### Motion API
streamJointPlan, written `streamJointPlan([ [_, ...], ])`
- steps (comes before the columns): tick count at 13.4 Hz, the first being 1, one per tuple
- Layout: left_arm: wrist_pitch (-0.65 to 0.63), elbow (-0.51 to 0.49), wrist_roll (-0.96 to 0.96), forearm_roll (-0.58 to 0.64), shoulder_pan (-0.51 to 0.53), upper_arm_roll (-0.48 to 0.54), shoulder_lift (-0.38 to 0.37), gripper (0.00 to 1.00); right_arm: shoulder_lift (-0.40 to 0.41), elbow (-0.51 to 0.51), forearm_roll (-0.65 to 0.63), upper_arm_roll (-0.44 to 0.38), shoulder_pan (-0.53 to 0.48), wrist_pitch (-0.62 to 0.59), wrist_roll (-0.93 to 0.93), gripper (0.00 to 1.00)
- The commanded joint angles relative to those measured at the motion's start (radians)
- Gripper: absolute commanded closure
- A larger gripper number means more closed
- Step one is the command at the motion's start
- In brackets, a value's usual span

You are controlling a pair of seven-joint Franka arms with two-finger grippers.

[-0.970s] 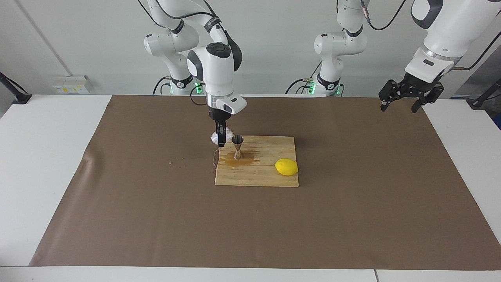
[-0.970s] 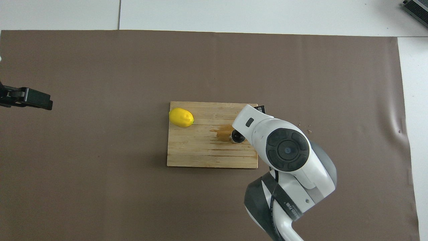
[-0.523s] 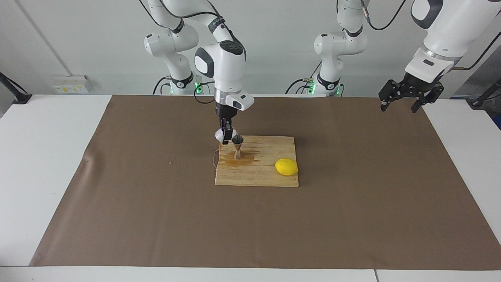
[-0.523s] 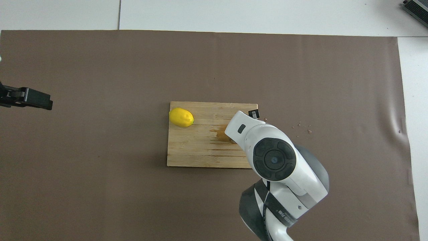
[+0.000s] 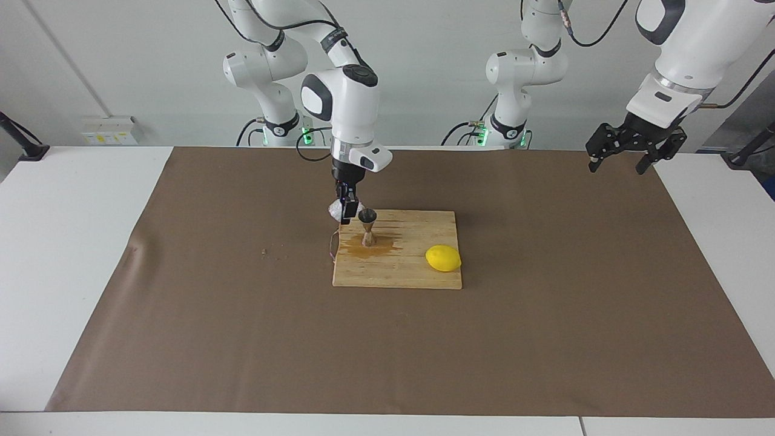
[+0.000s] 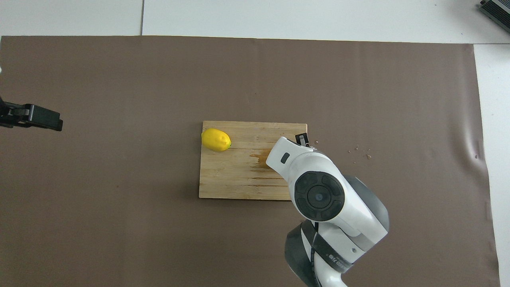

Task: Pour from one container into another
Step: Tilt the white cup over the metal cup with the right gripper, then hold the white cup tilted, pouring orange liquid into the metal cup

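My right gripper [image 5: 346,212] is shut on the small crinkled translucent plastic cup [image 5: 335,209]. It holds the cup just above the wooden cutting board [image 5: 412,269], at the corner nearest the robots. The cup hangs close beside the rim of the steel hourglass jigger [image 5: 367,226], which stands upright on the board in a brown wet stain [image 5: 378,247]. I cannot tell how far the cup is tilted. In the overhead view my right arm covers the jigger and the cup; only one fingertip [image 6: 303,138] shows. My left gripper [image 5: 617,165] waits open and raised over the mat's edge; it also shows in the overhead view [image 6: 34,118].
A yellow lemon [image 5: 443,258] lies on the board toward the left arm's end, also seen from overhead [image 6: 216,140]. Small crumbs [image 5: 272,253] lie on the brown mat toward the right arm's end. A thin wire loop hangs off the board's edge [image 5: 332,245].
My right gripper has barely moved the cup, its wrist turning slightly. The left arm has not moved.
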Motion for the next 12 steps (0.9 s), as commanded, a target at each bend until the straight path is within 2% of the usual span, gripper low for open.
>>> streamJointPlan([
  [1,-0.007,-0.026,0.01,-0.017,0.017,-0.005,-0.027,0.0,-0.022,-0.017,-0.04,0.008,-0.005,-0.011,0.038,0.82],
  [5,-0.007,-0.026,0.01,-0.017,0.017,-0.005,-0.027,0.0,-0.016,-0.014,-0.112,0.008,0.028,-0.042,0.099,0.82],
  [9,-0.007,-0.026,0.01,-0.017,0.017,-0.005,-0.027,0.0,-0.013,-0.008,-0.126,0.008,0.033,-0.071,0.11,0.82],
  [12,-0.007,-0.026,0.01,-0.017,0.017,-0.005,-0.025,0.0,-0.011,-0.004,-0.17,0.01,0.036,-0.072,0.204,0.82],
])
